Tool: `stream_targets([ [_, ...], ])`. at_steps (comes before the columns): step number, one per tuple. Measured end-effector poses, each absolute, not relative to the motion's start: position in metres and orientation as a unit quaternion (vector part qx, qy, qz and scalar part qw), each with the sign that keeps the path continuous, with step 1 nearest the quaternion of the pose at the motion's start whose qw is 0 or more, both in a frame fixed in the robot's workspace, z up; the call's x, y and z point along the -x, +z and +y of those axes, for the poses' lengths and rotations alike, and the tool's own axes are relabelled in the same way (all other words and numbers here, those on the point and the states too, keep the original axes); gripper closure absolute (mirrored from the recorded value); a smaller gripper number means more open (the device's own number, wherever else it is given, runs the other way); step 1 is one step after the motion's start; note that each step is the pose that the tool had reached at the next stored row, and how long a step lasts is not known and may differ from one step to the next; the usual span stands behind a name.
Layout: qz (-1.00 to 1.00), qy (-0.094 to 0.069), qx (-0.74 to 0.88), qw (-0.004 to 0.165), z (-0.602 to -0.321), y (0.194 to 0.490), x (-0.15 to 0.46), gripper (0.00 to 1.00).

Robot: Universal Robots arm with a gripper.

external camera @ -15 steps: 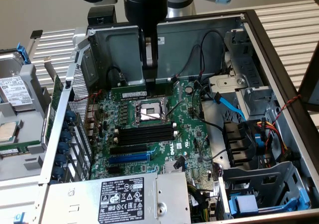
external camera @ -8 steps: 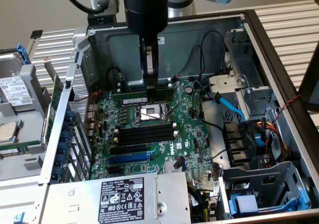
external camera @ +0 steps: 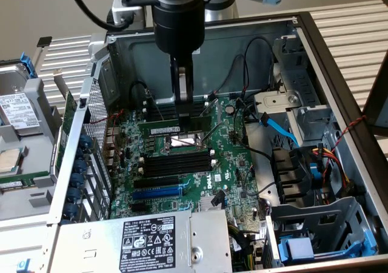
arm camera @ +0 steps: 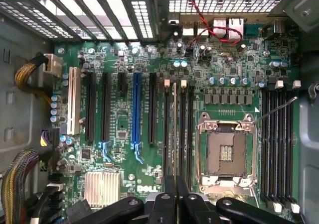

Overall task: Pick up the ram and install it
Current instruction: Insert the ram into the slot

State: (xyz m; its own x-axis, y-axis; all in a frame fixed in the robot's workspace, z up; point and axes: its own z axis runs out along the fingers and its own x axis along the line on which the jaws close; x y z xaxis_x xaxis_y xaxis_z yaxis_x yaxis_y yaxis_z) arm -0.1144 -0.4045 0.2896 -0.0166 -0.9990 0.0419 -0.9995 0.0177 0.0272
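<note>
ram [external camera: 163, 128] | clenched in end effector [external camera: 183, 113] | lined along memory slots [arm camera: 188, 134], between blue slot [arm camera: 135, 109] and CPU socket [arm camera: 227, 152]

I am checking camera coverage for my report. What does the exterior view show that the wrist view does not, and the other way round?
Exterior view adds: the arm above the case, the labelled power supply, a blue cable, and a hard drive outside the case at the exterior view's left. Wrist view adds: a white slot and the rear ports. Both: the gripper shut on the ram, the blue slot and the black memory slots.
</note>
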Motion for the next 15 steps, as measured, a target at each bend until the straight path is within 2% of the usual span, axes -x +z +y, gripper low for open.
stream_targets([
  [15, -0.714, 0.005, -0.7, 0.025, -0.41, 0.264, 0.115, 0.88],
])
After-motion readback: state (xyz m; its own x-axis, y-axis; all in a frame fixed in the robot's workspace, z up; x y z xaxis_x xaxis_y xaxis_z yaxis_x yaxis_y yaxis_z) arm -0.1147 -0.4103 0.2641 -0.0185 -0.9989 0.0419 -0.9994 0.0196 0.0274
